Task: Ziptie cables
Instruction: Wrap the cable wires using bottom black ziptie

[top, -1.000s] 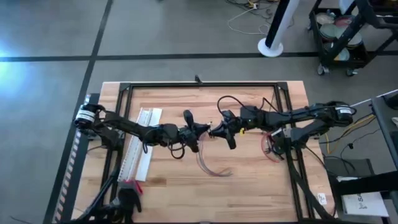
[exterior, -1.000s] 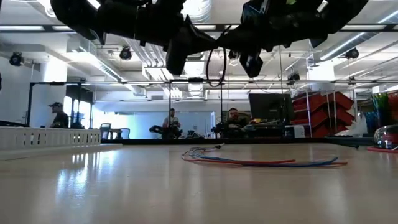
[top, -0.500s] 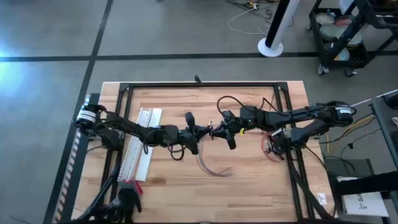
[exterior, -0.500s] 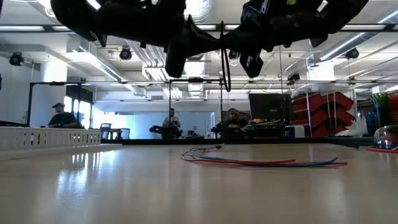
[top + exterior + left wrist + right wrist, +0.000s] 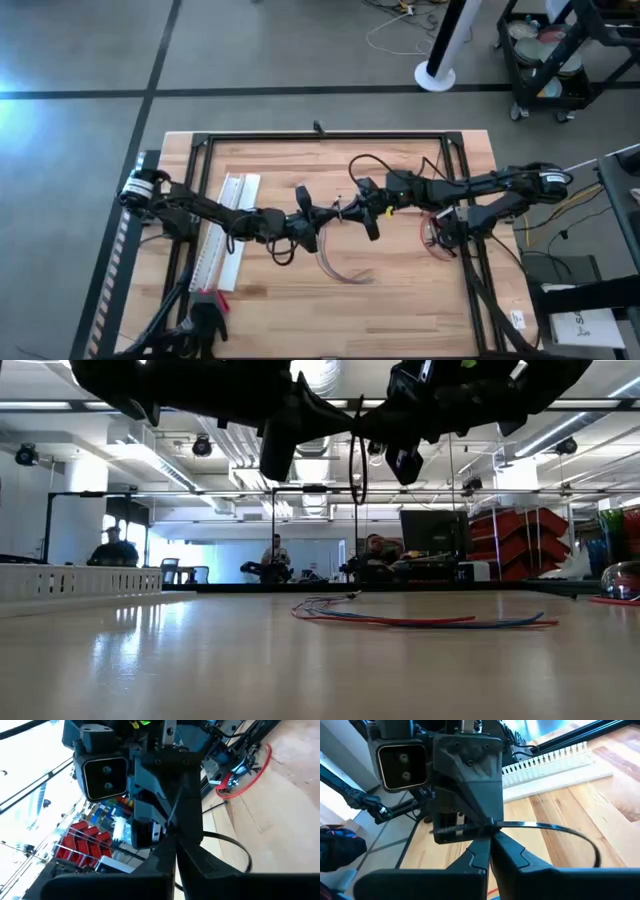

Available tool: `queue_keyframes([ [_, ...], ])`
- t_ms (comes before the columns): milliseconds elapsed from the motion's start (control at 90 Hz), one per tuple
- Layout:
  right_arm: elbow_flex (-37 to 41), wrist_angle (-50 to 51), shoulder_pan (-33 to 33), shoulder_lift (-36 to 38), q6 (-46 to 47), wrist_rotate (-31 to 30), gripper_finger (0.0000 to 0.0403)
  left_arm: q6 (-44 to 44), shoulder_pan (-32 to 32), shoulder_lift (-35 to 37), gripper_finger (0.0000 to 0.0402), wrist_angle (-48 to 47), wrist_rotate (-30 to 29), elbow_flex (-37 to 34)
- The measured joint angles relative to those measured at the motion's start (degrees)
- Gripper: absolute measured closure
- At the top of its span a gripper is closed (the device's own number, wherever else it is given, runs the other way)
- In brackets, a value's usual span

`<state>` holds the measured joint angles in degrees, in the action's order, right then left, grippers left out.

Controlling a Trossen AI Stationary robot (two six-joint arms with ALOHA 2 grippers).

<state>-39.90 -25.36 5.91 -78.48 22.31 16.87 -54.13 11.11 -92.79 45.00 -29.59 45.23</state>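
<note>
cables (image 5: 340, 268): on wooden table (image 5: 400, 300), frame centre, below left gripper (image 5: 318, 214) and right gripper (image 5: 345, 211), both pinching black zip tie (image 5: 555, 832) aloft.

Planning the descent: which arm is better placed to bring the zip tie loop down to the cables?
Marginally the left: both the left end effector and right end effector pinch the zip tie mid-air, but the cables lie nearest beneath the left one.

Two hands (image 5: 318, 217) (image 5: 352, 212) tip to tip above cables (image 5: 340, 268)
</note>
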Motion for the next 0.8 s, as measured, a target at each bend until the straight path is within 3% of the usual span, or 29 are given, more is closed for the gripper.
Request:
queue_keyframes([
  [67, 0.00, -0.03, 0.00, 0.00, -0.01, 0.52, 0.0403, 0.19, 0.01, 0.50, 0.0397, -1.00, -1.30, 0.00],
  [222, -0.03, 0.20, 0.02, -0.01, -4.22, 8.41, 0.0403, 4.58, 0.35, 4.98, 0.0375, -7.85, 0.27, -0.02],
  [444, -4.17, 10.32, 0.52, -0.20, -14.71, 18.93, 0.0403, 15.38, -1.34, 11.65, 0.0323, -15.84, 19.33, 0.61],
  [622, -7.51, 20.23, 0.48, -1.35, -23.36, 22.64, 0.0403, 16.54, -3.61, 5.53, 0.0276, -18.38, 31.82, 5.75],
  [800, -8.24, 26.93, 0.50, -3.10, -28.41, 22.66, 0.0403, 16.02, -4.54, -0.87, 0.0242, -25.56, 35.22, 14.43],
])
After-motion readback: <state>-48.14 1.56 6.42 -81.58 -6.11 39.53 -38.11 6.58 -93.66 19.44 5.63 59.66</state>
